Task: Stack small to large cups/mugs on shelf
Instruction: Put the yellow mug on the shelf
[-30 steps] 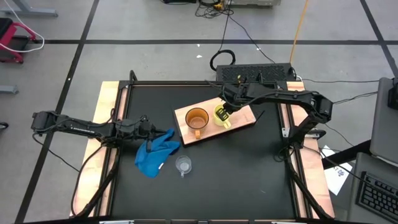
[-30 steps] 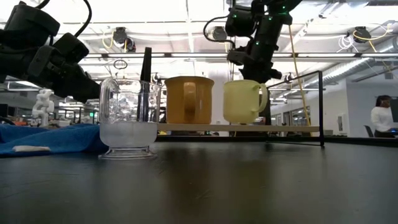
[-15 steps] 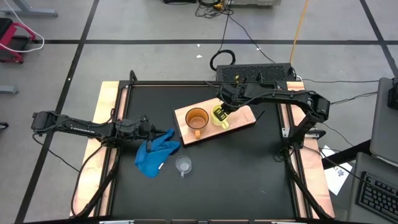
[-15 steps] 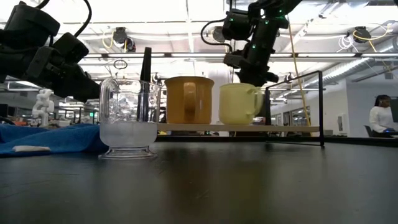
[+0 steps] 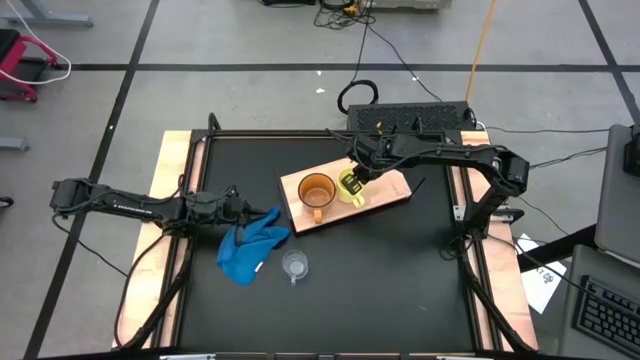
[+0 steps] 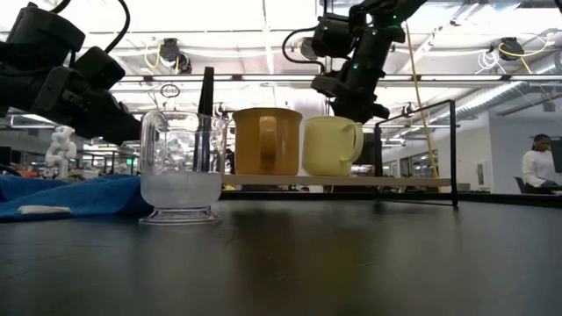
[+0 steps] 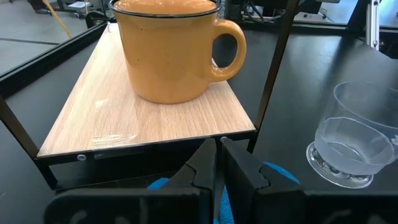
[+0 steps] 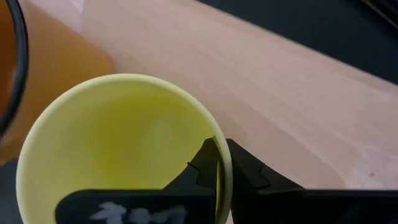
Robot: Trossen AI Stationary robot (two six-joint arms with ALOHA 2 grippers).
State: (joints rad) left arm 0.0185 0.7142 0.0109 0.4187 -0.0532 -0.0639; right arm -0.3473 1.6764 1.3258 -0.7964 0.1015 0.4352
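Note:
The yellow mug (image 5: 350, 187) is over the light-wood shelf (image 5: 392, 188), right beside the orange-brown mug (image 5: 317, 190), which stands upright on its base on the board. My right gripper (image 5: 353, 178) is shut on the yellow mug. The clear plastic cup (image 5: 294, 265) stands on the black tabletop nearer the front. My left gripper (image 7: 217, 167) is shut, low over the blue cloth (image 5: 250, 242) at the left. Whether it touches the cloth I cannot tell. My right gripper holds the yellow mug by its rim (image 8: 222, 152), one finger inside the mug and one outside. The fingers slant down from the table's far right. The mug is upright, its handle (image 6: 356, 140) away from the orange-brown mug. Whether its base touches the shelf I cannot tell.
A thin black frame post (image 7: 273, 81) stands at the shelf's corner, between my left gripper and the clear cup (image 7: 351, 137). Raised rails edge the table. A person (image 6: 537, 167) is far off in the room behind.
My right gripper has gone toward the table's left with the yellow mug, which has stayed upright and moved along the shelf until it is close beside the orange-brown mug.

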